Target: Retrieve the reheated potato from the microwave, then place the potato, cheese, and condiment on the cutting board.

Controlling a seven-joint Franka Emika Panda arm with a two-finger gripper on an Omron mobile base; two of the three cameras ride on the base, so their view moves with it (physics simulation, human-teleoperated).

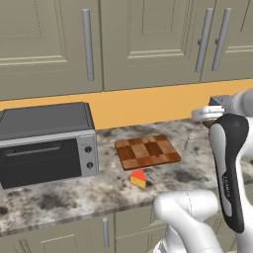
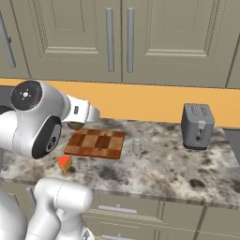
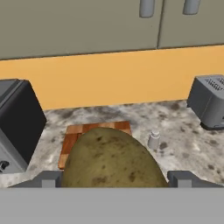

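One potato (image 3: pixel 109 157) sits clamped between the gripper (image 3: pixel 113 178) fingers, jaws spread wide around it, seen close up in the hand view; a sliver of it also peeks out under the wrist in the right base view. It hangs above the counter (image 1: pixel 59 192), on the near side of the cutting board (image 1: pixel 147 151), not touching the board.

Cutting board lies flat on the marbled counter, near the orange back wall, checker top bare. Cheese (image 1: pixel 139 178) wedge, red top, rests on the counter just in front of the board, toward the near edge, apart from it. Small grey shaker (image 1: pixel 189 144) stands upright just right of the board.

Grey toaster oven (image 1: pixel 47 143) with knobs sits at the far left of the counter, door shut. Grey toaster (image 2: pixel 198 126) stands well to the right, past the shaker, against the back wall. Beige upper cabinets (image 1: pixel 138 39) with bar handles run above.
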